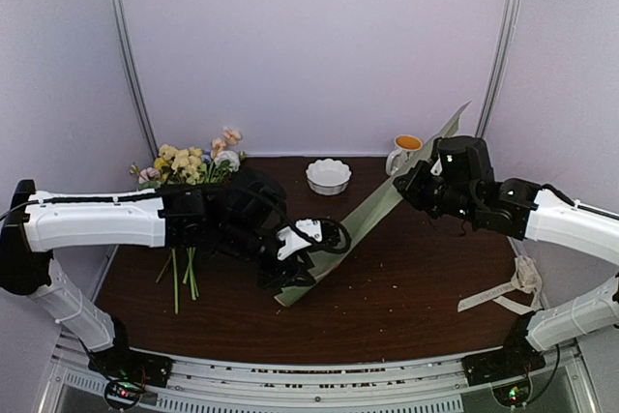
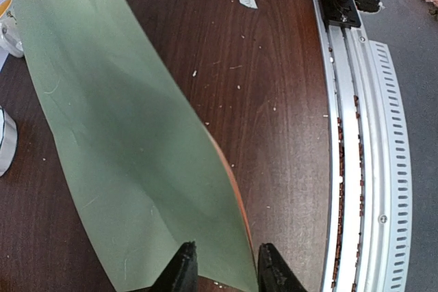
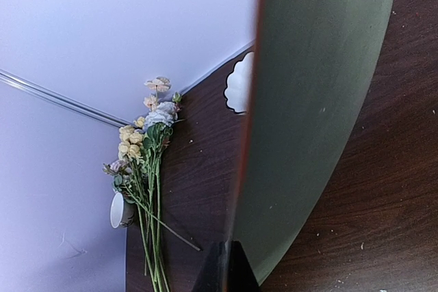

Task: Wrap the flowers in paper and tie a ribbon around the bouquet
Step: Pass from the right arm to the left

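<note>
The paper [image 1: 387, 195], a long sage-green sheet with a peach underside, runs slanting from the table's middle up to the right. My right gripper [image 1: 407, 184] holds its upper part off the table. In the right wrist view the gripper [image 3: 229, 261] is shut on the paper's [image 3: 315, 100] edge. My left gripper [image 2: 226, 245] is at the low end of the paper [image 2: 123, 121], open, with the sheet's edge between its fingers [image 2: 181, 271]. The flowers [image 1: 189, 166] lie at the back left, stems toward the front. The ribbon [image 1: 503, 292] lies loose at the right.
A white scalloped bowl [image 1: 328, 176] and a cup with orange contents [image 1: 404, 152] stand at the back of the table. A small white cup [image 3: 118, 210] lies by the flowers [image 3: 147, 141]. The metal rail [image 2: 356, 135] runs along the table's near edge.
</note>
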You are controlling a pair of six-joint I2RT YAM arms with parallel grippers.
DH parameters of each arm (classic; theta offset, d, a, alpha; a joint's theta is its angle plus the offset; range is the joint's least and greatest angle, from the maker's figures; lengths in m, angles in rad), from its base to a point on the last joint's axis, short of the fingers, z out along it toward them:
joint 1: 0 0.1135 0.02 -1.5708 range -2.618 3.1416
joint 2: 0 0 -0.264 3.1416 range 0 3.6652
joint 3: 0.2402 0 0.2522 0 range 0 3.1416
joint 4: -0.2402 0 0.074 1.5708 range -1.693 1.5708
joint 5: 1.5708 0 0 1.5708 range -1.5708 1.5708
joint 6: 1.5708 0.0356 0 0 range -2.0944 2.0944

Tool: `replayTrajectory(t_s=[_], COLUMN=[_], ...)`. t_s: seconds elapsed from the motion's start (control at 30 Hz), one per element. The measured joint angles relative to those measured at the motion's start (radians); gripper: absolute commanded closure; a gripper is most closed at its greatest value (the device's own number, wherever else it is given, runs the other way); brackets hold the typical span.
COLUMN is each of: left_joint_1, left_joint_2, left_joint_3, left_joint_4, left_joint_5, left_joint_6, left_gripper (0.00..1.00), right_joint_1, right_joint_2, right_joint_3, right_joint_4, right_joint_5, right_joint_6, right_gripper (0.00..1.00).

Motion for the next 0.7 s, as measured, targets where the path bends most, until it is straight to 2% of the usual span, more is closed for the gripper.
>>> replayTrajectory(t_s=[0.23, 0.43, 0.53, 0.63, 0.67, 0.7], left_joint_1=[0.028, 0.040, 0.041, 0.044, 0.047, 0.052], left_joint_2=[-0.002, -0.002, -0.001, 0.001, 0.001, 0.001], left_joint_3=[-0.004, -0.011, -0.011, -0.013, -0.015, -0.018], left_joint_4=[0.000, 0.000, 0.000, 0.004, 0.005, 0.008], left_joint_5=[-0.002, -0.001, -0.002, -0.002, 0.001, 0.005], left_joint_6=[0.010, 0.015, 0.018, 0.020, 0.021, 0.025], left_gripper=[0.63, 0.64, 0.73, 0.95, 1.00, 1.00], right_joint_1=[0.000, 0.000, 0.000, 0.000, 0.000, 0.000], right_joint_2=[0.000, 0.000, 0.000, 0.000, 0.000, 0.000], right_joint_3=[0.000, 0.000, 0.000, 0.000, 0.000, 0.000], right_joint_4=[0.000, 0.000, 0.000, 0.000, 0.000, 0.000], right_joint_5=[0.000, 0.000, 0.000, 0.000, 0.000, 0.000], right_joint_6=[-0.008, -0.013, -0.013, -0.014, -0.014, -0.014], right_gripper=[1.00, 1.00, 1.00, 1.00, 1.00, 1.00])
